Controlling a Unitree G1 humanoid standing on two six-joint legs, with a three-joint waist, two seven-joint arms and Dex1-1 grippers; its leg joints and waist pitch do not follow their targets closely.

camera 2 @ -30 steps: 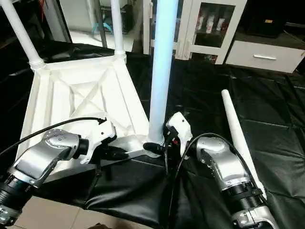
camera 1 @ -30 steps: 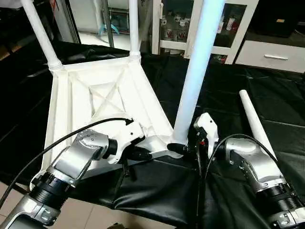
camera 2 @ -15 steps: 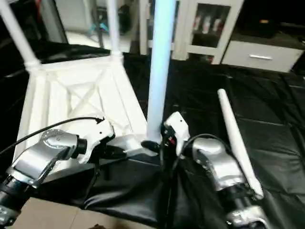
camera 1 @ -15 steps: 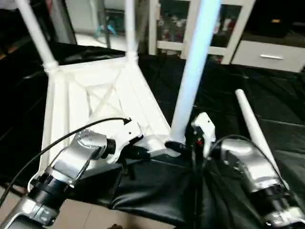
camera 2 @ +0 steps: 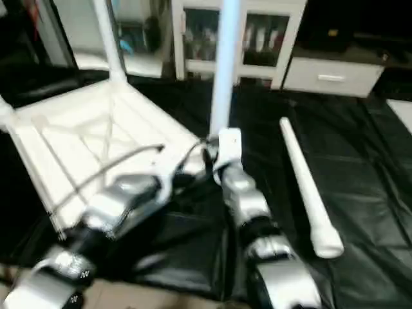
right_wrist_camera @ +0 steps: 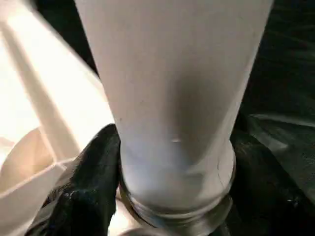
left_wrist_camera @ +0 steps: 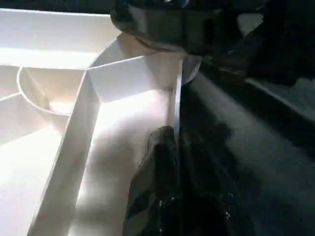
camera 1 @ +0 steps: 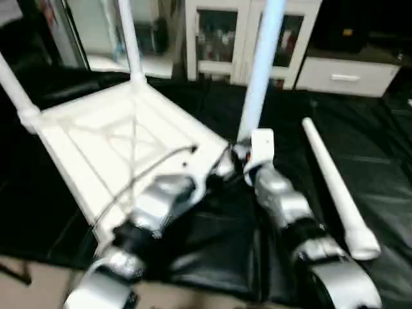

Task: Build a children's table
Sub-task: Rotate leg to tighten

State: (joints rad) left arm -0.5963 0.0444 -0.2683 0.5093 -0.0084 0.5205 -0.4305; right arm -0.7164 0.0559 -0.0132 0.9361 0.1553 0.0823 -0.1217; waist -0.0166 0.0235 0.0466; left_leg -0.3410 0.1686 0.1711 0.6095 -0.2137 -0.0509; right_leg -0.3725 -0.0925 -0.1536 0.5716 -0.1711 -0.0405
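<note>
On the table (camera 1: 386, 148), two legs stood fitted; the right end effector (right_wrist_camera: 172, 196) pinched a third leg (camera 1: 261, 71), the left end effector (left_wrist_camera: 162, 167) pinched the tabletop (camera 1: 96, 138), one spare leg (camera 1: 331, 187) lay loose.

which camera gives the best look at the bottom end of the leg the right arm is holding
The right wrist view: the upright leg fills it, showing its ringed base between the right gripper jaws. The head views show only its shaft, base hidden behind the arms. The left wrist view shows the tabletop corner.

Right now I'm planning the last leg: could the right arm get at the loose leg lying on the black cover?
Probably not yet: the right gripper is shut on the upright leg. The loose leg lies uncovered just to its right.
</note>
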